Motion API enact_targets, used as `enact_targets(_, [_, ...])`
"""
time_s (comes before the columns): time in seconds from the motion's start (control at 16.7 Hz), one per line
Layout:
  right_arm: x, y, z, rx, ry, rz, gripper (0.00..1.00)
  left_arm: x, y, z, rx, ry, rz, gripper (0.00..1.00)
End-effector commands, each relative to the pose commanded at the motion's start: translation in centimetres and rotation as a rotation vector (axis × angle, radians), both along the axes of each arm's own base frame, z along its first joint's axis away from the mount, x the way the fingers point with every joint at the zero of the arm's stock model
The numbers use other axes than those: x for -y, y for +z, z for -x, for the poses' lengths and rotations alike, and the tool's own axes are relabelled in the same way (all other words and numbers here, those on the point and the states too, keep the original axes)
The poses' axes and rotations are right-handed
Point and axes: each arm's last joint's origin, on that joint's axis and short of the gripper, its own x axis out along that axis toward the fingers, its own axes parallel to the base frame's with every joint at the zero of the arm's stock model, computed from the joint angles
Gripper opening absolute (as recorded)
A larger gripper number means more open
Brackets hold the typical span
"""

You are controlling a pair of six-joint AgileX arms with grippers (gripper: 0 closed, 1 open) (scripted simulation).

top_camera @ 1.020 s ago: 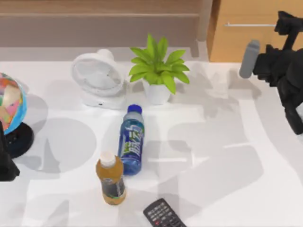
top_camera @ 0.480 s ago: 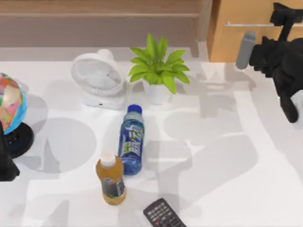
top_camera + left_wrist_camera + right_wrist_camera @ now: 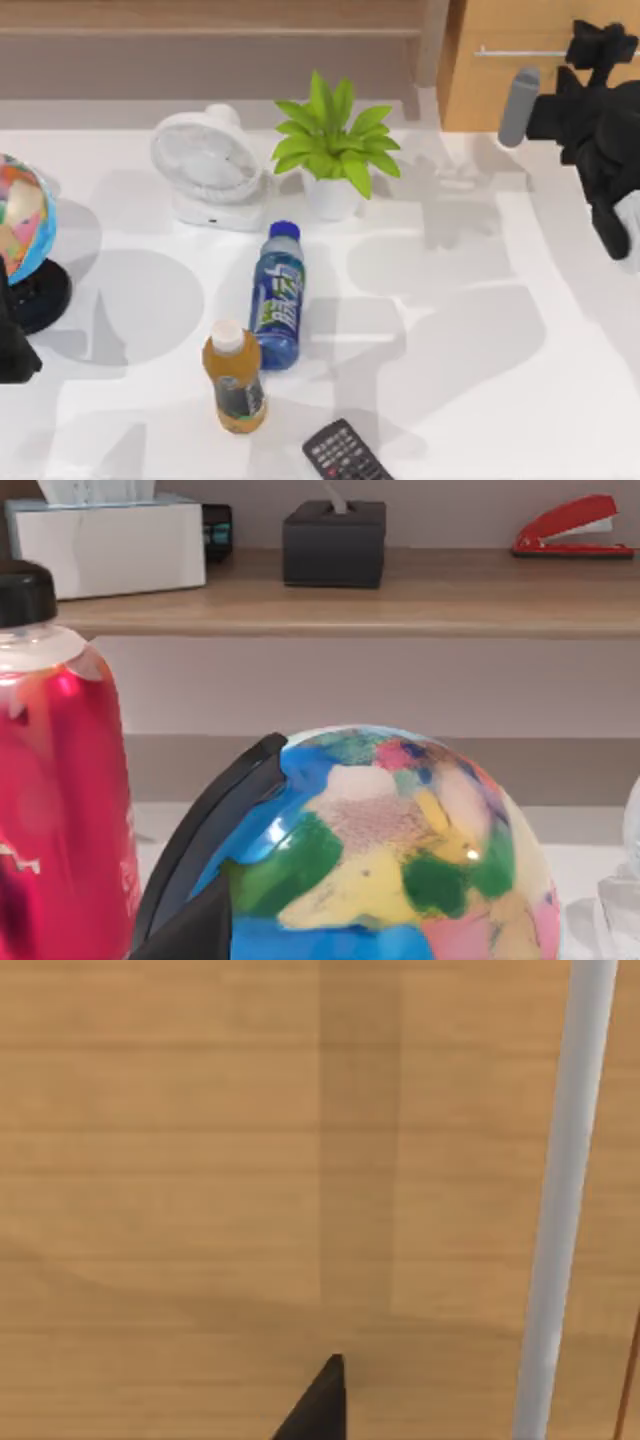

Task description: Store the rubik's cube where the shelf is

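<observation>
The shelf (image 3: 210, 32) runs along the back, left of the drawer (image 3: 520, 90). My right gripper (image 3: 598, 45) hovers at the drawer's silver handle (image 3: 560, 1200), well right of the shelf; finger spread unclear. Left arm (image 3: 15, 345) parked at the table's left edge.

fan (image 3: 207, 165) left of plant (image 3: 335, 150), shelf (image 3: 210, 30) behind

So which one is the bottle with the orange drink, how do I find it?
Start at the green plant in its white pot near the back of the table. Come forward past the blue bottle lying on its side. Just ahead of it, toward the table's left, stands the orange bottle: upright, with a white cap and a dark label, while its blue neighbour lies flat.
</observation>
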Motion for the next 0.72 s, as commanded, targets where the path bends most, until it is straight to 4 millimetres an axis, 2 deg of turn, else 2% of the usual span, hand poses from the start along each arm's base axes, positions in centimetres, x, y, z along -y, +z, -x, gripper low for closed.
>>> enact_targets(0.36, [0.0,0.0,0.0,0.0,0.0,0.0,0.02,0.0,0.0,0.0,0.0,0.0,0.0,1.0])
enact_targets(0.72, [0.0,0.0,0.0,0.0,0.0,0.0,0.0,0.0,0.0,0.0,0.0,0.0,0.0,1.0])
